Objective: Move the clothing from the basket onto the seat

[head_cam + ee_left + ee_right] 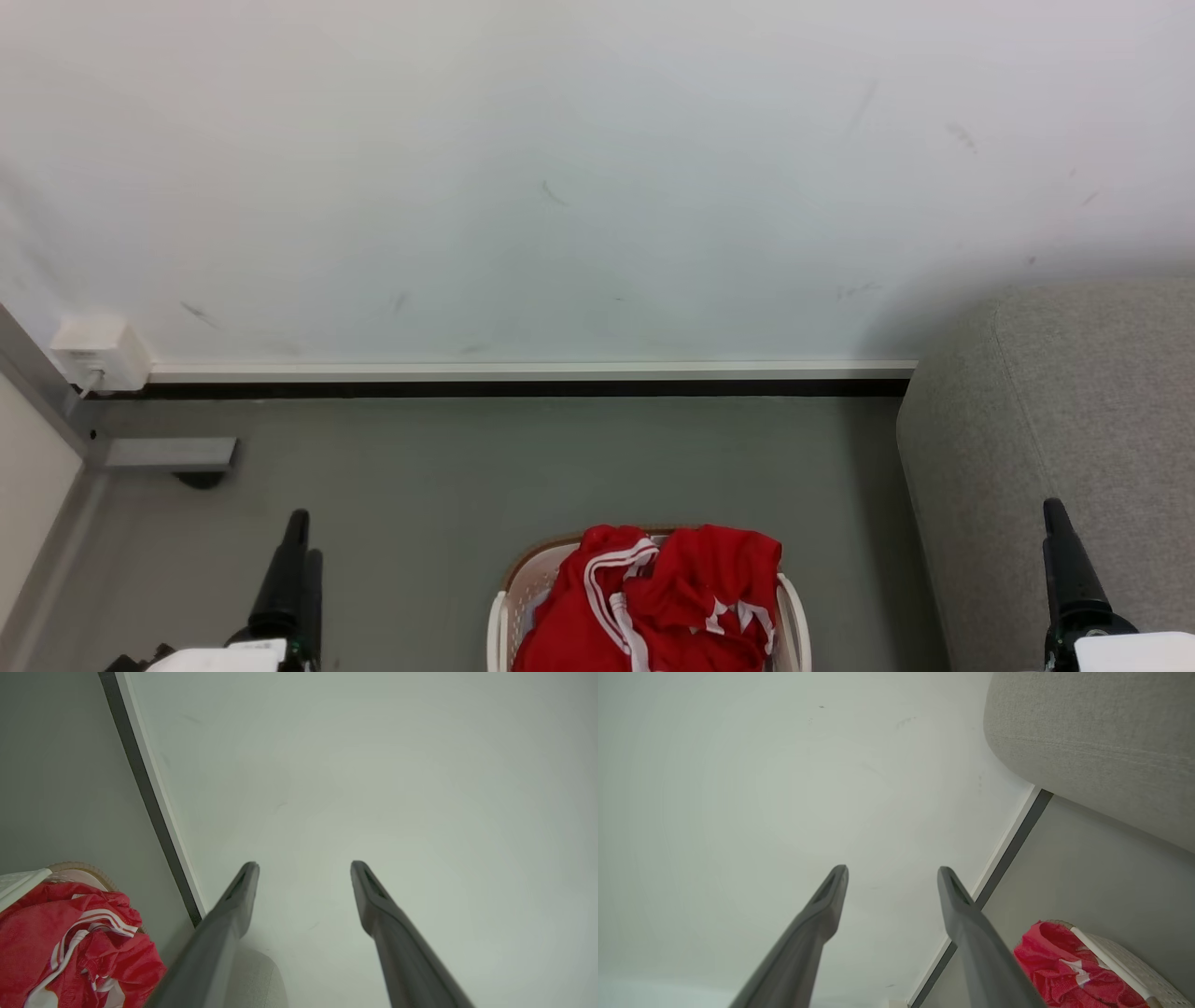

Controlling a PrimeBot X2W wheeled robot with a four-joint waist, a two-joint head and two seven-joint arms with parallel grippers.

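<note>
The right gripper (892,872) points at the pale wall (738,788), fingers parted; the grey seat (1101,737) sits upper right; the red clothing (1057,966) lies in the basket (1134,959), lower right.

Left gripper (304,537), left of the basket (498,621): two long tapered matte-black fingers, rounded tips, white blocky wrist housing (224,658) at the base. Right gripper (1060,523), right of the basket: same black taper, same white housing (1134,651). In the wrist views the fingers (219,933) (971,933) look smooth dark grey, with a narrow recessed slot (238,883) near each tip.
</note>
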